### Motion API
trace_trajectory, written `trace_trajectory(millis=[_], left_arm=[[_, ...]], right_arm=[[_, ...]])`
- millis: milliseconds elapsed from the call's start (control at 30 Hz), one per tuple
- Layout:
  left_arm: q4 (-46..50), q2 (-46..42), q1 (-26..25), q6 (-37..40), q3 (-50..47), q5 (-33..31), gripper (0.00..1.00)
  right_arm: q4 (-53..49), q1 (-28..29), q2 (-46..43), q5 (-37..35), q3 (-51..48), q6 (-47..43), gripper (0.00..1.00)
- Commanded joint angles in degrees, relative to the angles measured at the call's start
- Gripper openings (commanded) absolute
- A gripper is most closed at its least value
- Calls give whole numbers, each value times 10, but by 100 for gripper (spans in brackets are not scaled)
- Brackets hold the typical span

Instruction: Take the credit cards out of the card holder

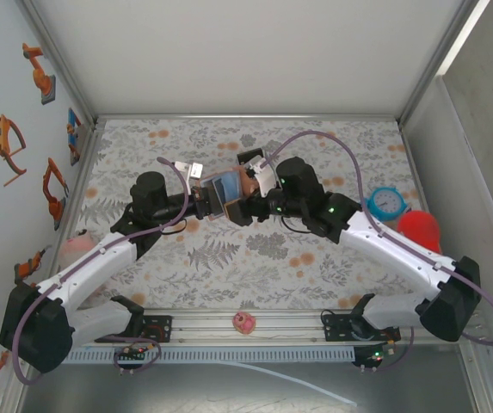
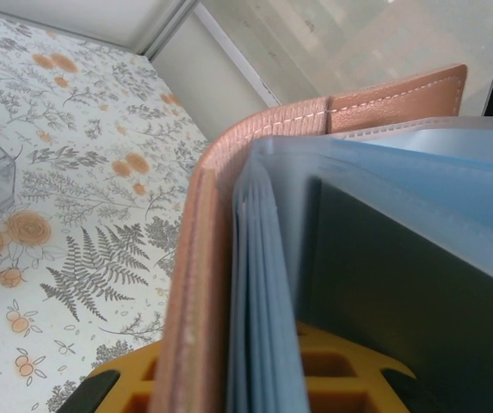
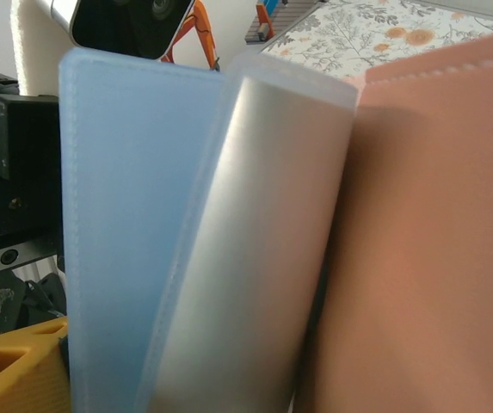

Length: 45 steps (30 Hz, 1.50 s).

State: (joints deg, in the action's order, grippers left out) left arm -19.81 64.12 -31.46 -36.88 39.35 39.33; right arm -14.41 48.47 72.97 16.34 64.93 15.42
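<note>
Tan-brown leather-like folding card holder (image 1: pixel 225 193) is held open above the floral table (image 1: pixel 229 267), with the left gripper (image 1: pixel 201 203) clamped on its cover. The thin pale credit cards (image 3: pixel 255 249) sit in blue-grey sleeves and look light, stiff and probably slippery, so pinch an exposed edge. The right gripper (image 1: pixel 248 209) is up against the sleeves; can't tell if it grips anything.

The card holder (image 2: pixel 193 258) is tan-brown with pale blue sleeves (image 2: pixel 263 301), and the table (image 2: pixel 83 172) is white with grey ferns and orange flowers.

Open card holder (image 1: pixel 225 190) between left hand (image 1: pixel 206 200) and right hand (image 1: pixel 244 209), mid-table, floral tabletop (image 1: pixel 229 262)
</note>
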Motion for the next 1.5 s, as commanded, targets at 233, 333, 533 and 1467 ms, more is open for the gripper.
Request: trace_trajectory(millis=[233, 333, 533, 1467], left_arm=[[-34, -6, 3, -3, 5, 29, 2], [-33, -9, 3, -2, 5, 31, 2], [-24, -17, 5, 4, 5, 31, 2], [36, -30, 9, 46, 13, 38, 2]], right_arm=[[17, -1, -40, -19, -14, 2, 61], [18, -3, -44, -19, -17, 2, 53], [21, -7, -55, -20, -23, 6, 37], [30, -55, -30, 70, 7, 66, 49]])
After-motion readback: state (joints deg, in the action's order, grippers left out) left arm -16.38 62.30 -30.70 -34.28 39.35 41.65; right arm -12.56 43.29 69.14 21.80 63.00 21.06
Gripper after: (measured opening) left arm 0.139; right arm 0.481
